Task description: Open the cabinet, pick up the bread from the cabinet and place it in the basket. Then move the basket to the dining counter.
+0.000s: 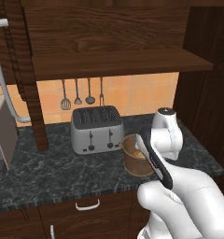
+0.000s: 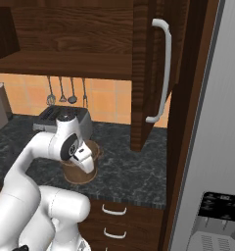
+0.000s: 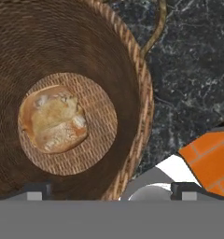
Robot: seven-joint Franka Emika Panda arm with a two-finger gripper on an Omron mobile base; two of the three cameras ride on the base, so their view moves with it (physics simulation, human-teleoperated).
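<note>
The round woven basket (image 1: 132,159) (image 2: 83,172) stands on the black worktop to the right of the toaster. The pale tan bread (image 3: 53,117) lies on the basket's (image 3: 128,70) bottom. My gripper (image 3: 111,191) hangs over the basket, open wide and holding nothing. One fingertip (image 3: 34,191) is over the inside, the other (image 3: 188,191) is outside, and the near rim runs between them. The dark wood cabinet (image 1: 109,28) above has both doors swung open, with the right door's bar handle (image 2: 163,73) in the right base view. The dining counter is out of view.
A silver toaster (image 1: 96,130) (image 2: 53,116) stands just left of the basket. Utensils (image 1: 77,93) hang on the orange tile wall. A coffee machine (image 1: 2,137) sits far left and a fridge (image 2: 215,147) stands far right. Drawers (image 1: 86,205) run under the worktop (image 1: 53,172).
</note>
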